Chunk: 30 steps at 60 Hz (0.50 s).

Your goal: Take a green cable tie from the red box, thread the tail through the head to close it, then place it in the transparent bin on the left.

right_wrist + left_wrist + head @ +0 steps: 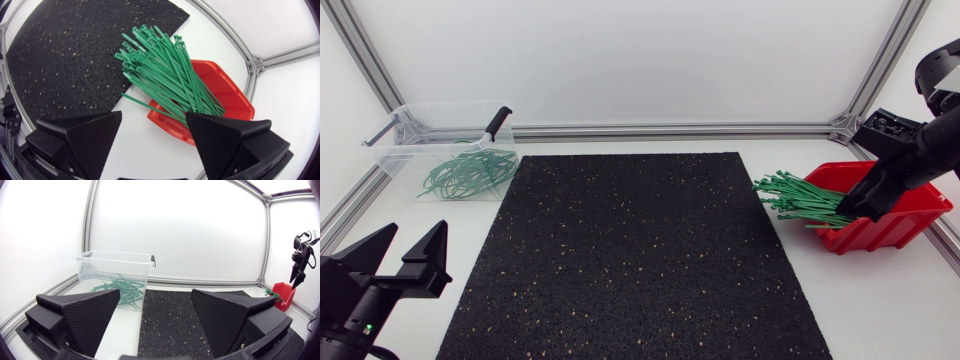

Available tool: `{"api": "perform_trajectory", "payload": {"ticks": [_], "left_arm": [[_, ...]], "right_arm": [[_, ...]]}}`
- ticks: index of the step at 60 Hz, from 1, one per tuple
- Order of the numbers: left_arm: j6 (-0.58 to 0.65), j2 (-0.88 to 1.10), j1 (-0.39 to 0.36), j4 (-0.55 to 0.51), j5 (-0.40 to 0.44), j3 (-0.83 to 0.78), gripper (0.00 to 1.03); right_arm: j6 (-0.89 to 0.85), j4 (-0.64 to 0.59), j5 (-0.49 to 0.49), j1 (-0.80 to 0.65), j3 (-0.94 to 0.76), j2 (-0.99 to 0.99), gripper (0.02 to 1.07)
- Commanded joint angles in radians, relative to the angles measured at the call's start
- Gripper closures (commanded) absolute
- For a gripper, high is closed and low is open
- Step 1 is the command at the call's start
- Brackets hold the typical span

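Dozens of green cable ties [165, 75] lie bundled in the red box [910, 215] at the worktop's right edge, their heads fanning out past its rim toward the black mat [635, 260]. Over the box hangs the right end effector [152, 122], fingers spread, the ties' tails below the gap; it grips nothing. At the near left corner sits the left end effector [417, 232], likewise spread wide and empty. Several closed green loops [468, 172] lie in the transparent bin [390, 160] at the far left corner.
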Motion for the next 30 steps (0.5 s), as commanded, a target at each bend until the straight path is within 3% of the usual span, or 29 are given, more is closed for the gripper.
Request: {"api": "perform_trajectory", "payload": {"ticks": [1, 15, 30], "left_arm": [[0.012, -0.006, 0.004, -0.013, 0.006, -0.041, 0.04], [0.012, -0.006, 0.005, -0.013, 0.006, -0.041, 0.04], [0.012, -0.006, 0.001, -0.013, 0.006, -0.041, 0.04]], "right_arm": [[-0.138, -0.034, 0.003, 0.002, 0.026, 0.024, 0.15], [-0.352, -0.018, 0.038, 0.011, -0.045, 0.024, 0.15], [-0.542, 0.068, 0.043, 0.014, -0.16, 0.012, 0.22]]}}
